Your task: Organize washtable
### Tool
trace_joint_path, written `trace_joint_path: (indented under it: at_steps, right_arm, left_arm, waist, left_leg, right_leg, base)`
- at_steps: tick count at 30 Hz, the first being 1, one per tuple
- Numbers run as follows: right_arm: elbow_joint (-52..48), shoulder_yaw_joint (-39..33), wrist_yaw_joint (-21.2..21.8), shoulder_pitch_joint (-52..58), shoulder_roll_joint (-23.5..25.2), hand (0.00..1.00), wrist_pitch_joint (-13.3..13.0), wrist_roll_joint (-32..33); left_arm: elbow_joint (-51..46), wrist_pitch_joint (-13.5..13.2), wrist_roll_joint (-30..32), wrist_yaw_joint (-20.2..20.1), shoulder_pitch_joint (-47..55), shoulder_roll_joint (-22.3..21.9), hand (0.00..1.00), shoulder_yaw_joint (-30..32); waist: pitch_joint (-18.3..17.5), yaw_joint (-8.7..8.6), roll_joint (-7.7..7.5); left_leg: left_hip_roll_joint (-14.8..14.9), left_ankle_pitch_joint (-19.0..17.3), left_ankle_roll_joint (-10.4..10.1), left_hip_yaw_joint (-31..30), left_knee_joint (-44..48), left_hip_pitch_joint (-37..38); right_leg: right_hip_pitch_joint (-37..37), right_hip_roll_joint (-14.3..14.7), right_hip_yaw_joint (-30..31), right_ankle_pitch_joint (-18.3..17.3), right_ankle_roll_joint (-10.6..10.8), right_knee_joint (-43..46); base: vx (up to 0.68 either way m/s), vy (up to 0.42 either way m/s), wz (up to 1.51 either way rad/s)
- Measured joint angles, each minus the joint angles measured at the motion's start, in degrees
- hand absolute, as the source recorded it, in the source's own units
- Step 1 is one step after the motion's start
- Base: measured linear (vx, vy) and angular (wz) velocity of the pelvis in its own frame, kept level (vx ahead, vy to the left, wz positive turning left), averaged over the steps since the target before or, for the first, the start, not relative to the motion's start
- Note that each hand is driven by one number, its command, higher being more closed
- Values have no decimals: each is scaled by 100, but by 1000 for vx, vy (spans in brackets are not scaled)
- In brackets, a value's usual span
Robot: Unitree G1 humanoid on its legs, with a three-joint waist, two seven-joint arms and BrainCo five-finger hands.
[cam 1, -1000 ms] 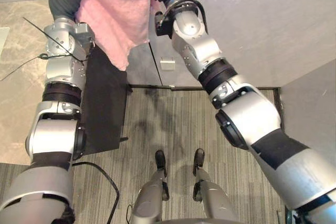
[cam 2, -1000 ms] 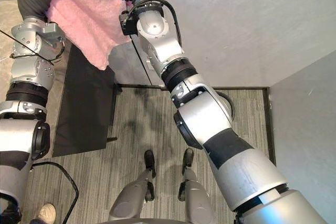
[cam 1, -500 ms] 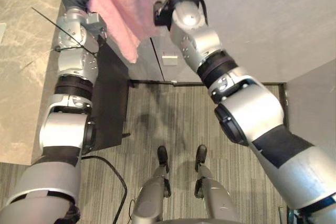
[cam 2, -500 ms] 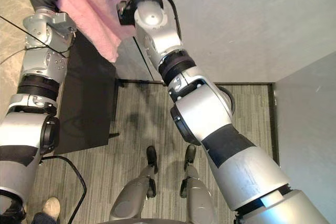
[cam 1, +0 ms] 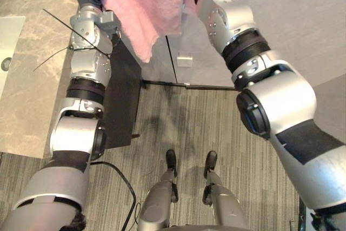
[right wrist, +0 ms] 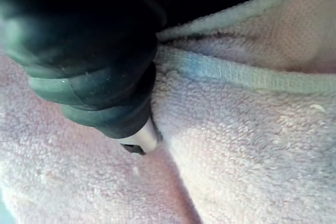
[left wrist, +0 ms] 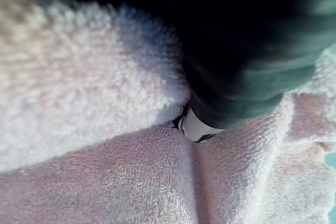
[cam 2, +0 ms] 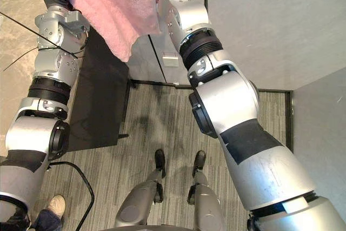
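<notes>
Pink towel [cam 1: 145, 10] around left hand [left wrist: 231, 87] and right hand [right wrist: 100, 77], grip unclear.

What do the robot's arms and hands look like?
Both arms are shiny silver-grey and made of chunky, rounded pieces. The left arm and the right arm have black ribbed rings at the joints and flat black patches on the big shells. The left hand and the right hand each wear a dark, ribbed, rubbery-looking cover.

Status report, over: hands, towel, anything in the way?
Left hand, right hand: buried in pink towel, state unreadable. Towel hangs high beside marble counter. Person's shoe on floor at left, well below.
</notes>
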Motion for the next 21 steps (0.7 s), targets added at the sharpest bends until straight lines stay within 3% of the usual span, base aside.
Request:
trace_joint_path:
  at_steps: [6,20,21]
  right_arm:
    - [0,-136,116,0,-73,100,72,131]
    - [15,-127,254,18,-98,100,146,229]
    - [52,-126,257,26,-84,0,148,229]
  left_arm:
    - [-67,2,3,-95,4,0,100,-2]
    - [-53,11,-1,-235,221,0,100,-10]
    - [-13,15,-1,-235,222,0,100,-10]
  waist:
    - [2,-130,3]
    - [11,-135,21]
    - [11,-135,21]
  left_leg:
    - [-14,11,19,42,-1,19]
    - [-13,9,21,161,-4,45]
    - [-13,9,21,162,-5,44]
  right_leg:
    - [-4,-9,67,26,27,0]
    - [-37,11,186,47,29,0]
    - [-39,11,189,49,31,0]
  base:
    - [20,16,-4]
    - [42,19,-4]
    - [33,18,-1]
